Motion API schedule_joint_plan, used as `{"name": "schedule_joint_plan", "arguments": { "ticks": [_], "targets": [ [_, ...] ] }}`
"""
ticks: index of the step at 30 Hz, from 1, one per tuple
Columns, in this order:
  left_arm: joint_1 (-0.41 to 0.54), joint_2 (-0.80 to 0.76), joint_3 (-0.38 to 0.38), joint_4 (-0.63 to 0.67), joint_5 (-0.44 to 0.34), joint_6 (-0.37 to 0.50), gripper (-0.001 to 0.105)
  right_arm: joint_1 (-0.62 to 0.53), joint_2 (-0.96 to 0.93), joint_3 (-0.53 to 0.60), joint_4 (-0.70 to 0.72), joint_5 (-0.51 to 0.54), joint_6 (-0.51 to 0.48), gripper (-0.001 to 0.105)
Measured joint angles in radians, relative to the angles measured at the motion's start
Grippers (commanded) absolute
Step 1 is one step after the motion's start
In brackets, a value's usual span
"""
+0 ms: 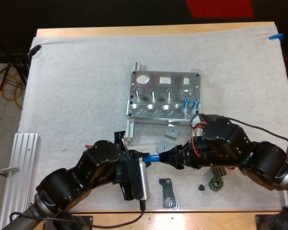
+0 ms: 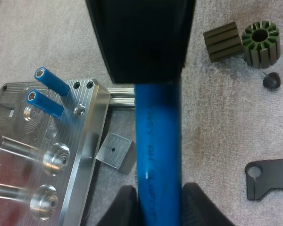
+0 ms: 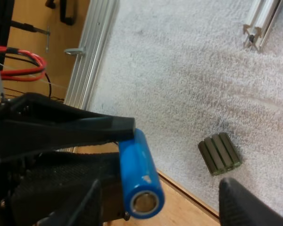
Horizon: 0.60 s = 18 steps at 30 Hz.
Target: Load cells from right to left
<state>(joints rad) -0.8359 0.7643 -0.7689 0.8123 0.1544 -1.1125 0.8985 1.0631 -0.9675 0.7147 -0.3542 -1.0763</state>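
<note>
Cell point(image 2: 158, 141), blue, held above mat point(image 1: 77, 86), on near side of fixture point(image 1: 163, 93), between both hands. Left hand point(image 1: 145, 159) clamped on it, fingers point(image 2: 125, 209) pressing from both sides. Right hand point(image 1: 173, 155) at cell's right end, fingers spread wide, gripping nothing. Two loaded cells point(image 1: 186, 102) stand upright in fixture's right holes. Grey block point(image 1: 172, 131) lies just near of fixture.
</note>
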Motion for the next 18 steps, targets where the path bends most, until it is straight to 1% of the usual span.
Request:
{"name": "schedule_joint_plan", "arguments": {
  "ticks": [8, 13, 18],
  "targets": [
    [0.000, 0.000, 0.000, 0.000, 0.000, 0.000, 0.000, 0.000, 0.033, 0.001, -0.044, -0.004, 0.024, 0.054],
    [0.000, 0.000, 0.000, 0.000, 0.000, 0.000, 0.000, 0.000, 0.041, 0.001, -0.052, -0.024, 0.053, 0.054],
    [0.000, 0.000, 0.000, 0.000, 0.000, 0.000, 0.000, 0.000, 0.041, 0.001, -0.053, -0.035, 0.062, 0.054]
  ]
}}
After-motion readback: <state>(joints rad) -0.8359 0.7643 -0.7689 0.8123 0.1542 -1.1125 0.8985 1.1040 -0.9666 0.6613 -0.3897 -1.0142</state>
